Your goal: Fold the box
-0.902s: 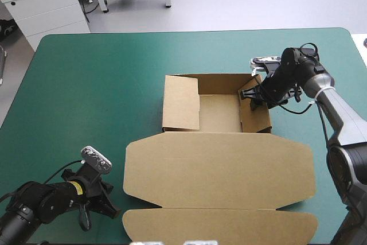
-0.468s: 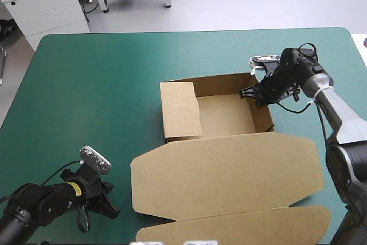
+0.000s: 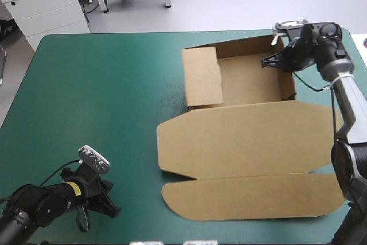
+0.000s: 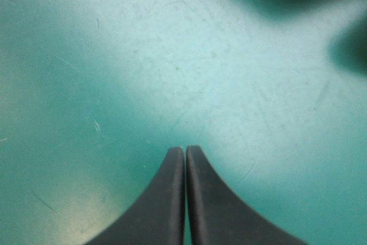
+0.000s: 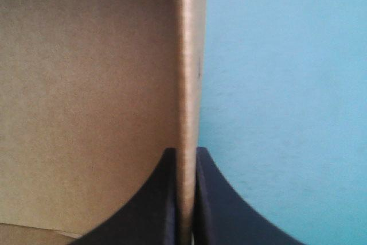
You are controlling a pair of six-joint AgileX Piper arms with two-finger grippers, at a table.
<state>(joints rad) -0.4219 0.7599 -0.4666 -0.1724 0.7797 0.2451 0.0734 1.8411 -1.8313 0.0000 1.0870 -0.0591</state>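
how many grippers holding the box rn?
1. The right gripper is shut on the right wall of the box, far right of the table. The left gripper is shut and empty at its near left.

Box [image 3: 252,81]: at the far right of the table [image 3: 103,96], tray part toward the far edge, lid [image 3: 246,142] laid flat before it. Right gripper [image 3: 270,60]: at the tray's far right corner, wall [image 5: 186,55] clamped between its fingers. Left gripper [image 3: 110,209]: at the near left corner, well apart from the box.
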